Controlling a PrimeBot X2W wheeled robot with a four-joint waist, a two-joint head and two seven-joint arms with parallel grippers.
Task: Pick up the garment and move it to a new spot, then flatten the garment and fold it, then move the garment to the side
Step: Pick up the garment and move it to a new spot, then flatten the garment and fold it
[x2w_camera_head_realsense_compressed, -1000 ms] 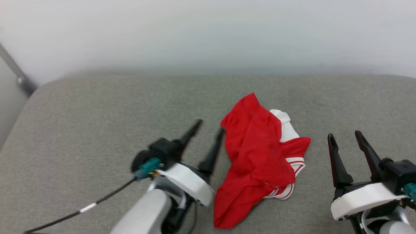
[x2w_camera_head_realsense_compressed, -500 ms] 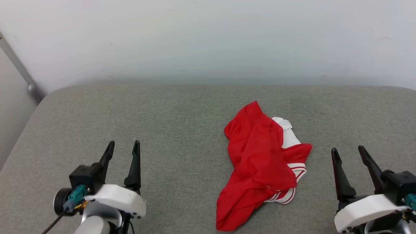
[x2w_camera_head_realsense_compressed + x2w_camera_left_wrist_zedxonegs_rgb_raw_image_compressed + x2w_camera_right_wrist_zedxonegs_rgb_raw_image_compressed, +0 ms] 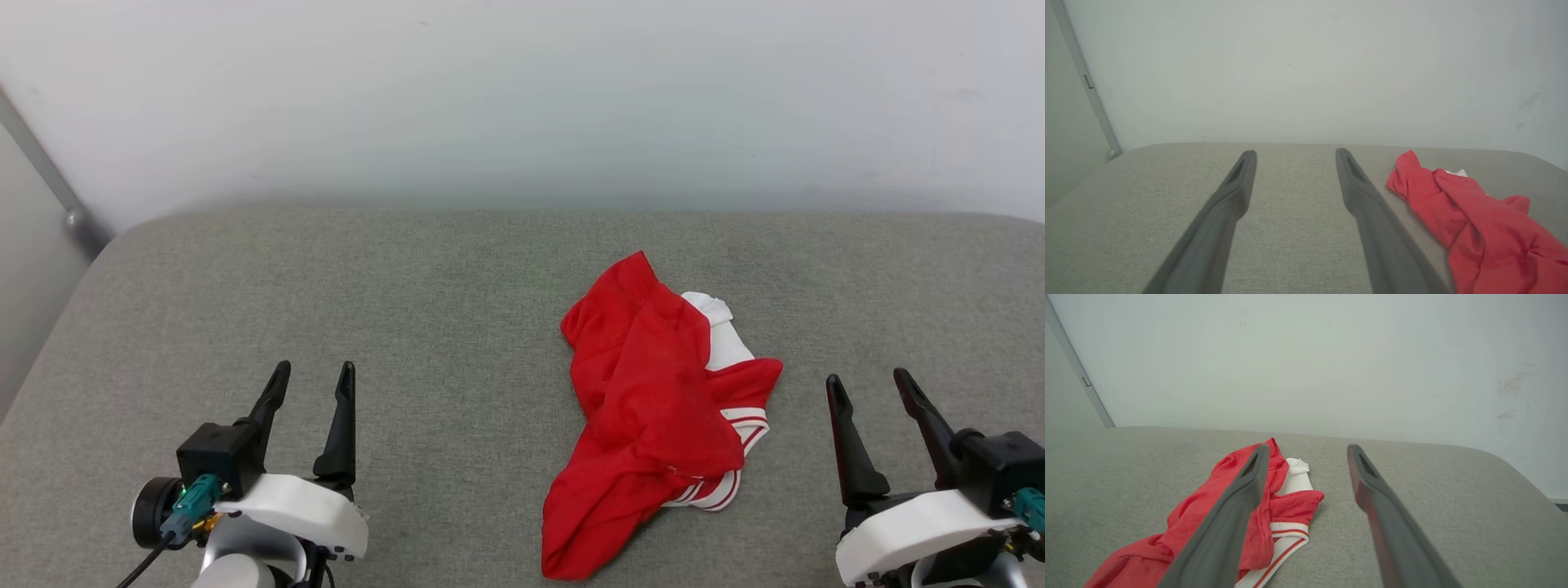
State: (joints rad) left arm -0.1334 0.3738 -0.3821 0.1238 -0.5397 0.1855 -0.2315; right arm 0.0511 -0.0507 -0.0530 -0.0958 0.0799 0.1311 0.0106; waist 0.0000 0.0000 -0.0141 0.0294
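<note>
Garment lies crumpled on the grey padded surface, its long axis running away from the robot. It is nearer the right end effector than the left end effector; both gape empty.

left pincer spread wide, right pincer likewise

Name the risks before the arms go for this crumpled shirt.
1. The garment lies bunched, red over white sleeve, so a pinch may catch several layers and it won't spread flat.
2. The open left gripper stands farther from it than the open right gripper; an uneven grab could drag it across the grey cushion.
</note>
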